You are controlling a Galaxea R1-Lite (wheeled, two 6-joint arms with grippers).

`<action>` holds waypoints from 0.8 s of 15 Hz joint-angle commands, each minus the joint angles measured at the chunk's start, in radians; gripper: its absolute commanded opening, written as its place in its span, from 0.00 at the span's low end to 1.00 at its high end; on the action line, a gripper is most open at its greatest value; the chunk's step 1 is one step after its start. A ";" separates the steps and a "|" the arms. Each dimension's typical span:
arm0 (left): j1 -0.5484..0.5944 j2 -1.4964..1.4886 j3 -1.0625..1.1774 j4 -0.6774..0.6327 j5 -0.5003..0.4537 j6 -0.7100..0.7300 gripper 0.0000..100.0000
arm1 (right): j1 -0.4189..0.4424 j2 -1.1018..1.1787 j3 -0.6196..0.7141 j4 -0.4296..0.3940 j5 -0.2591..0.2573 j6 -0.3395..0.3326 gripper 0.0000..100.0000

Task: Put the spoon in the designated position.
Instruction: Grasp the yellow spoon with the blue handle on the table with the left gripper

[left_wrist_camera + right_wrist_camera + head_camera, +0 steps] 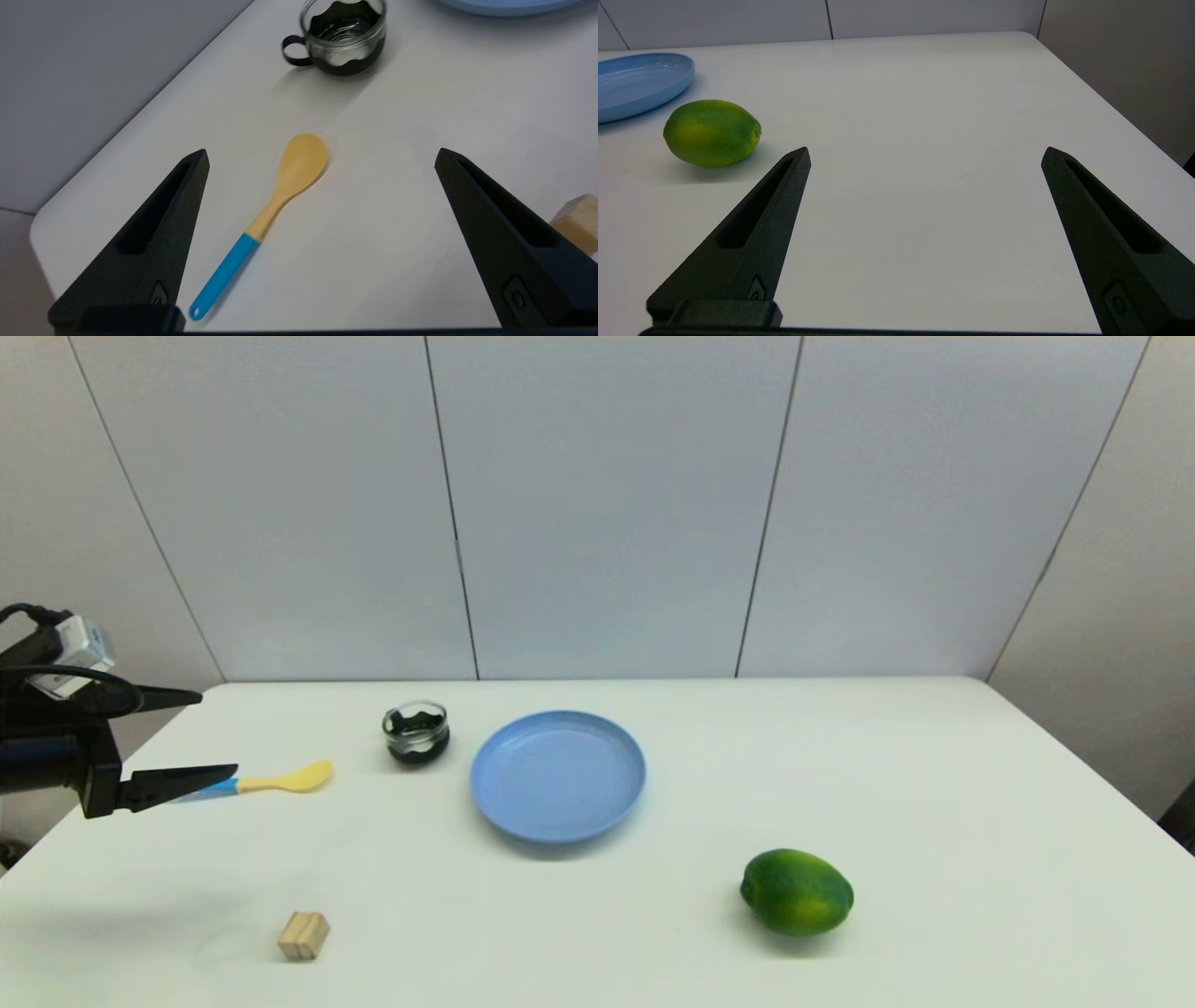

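The spoon, with a pale yellow bowl and a blue handle, lies flat on the white table at the left, its bowl pointing toward the plate. In the left wrist view the spoon lies between and below my fingers. My left gripper hovers open over the handle end, touching nothing; its wrist view shows the same gripper spread wide. The right gripper is open and empty, low over bare table on the right, and is out of the head view. No mark on the tabletop shows the designated position.
A light-blue plate sits mid-table, with a glass cup in a black sleeve to its left. A green lime lies front right. A small wooden block sits front left. The table's left edge runs close to the spoon.
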 commanded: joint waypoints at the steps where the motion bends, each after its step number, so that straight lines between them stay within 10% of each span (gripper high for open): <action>1: 0.056 0.005 -0.015 0.001 -0.005 0.009 1.00 | 0.000 0.001 0.000 0.000 0.000 0.000 1.00; 12: 0.088 0.130 -0.021 0.030 0.020 0.177 1.00 | 0.000 0.001 0.000 0.000 0.000 0.000 1.00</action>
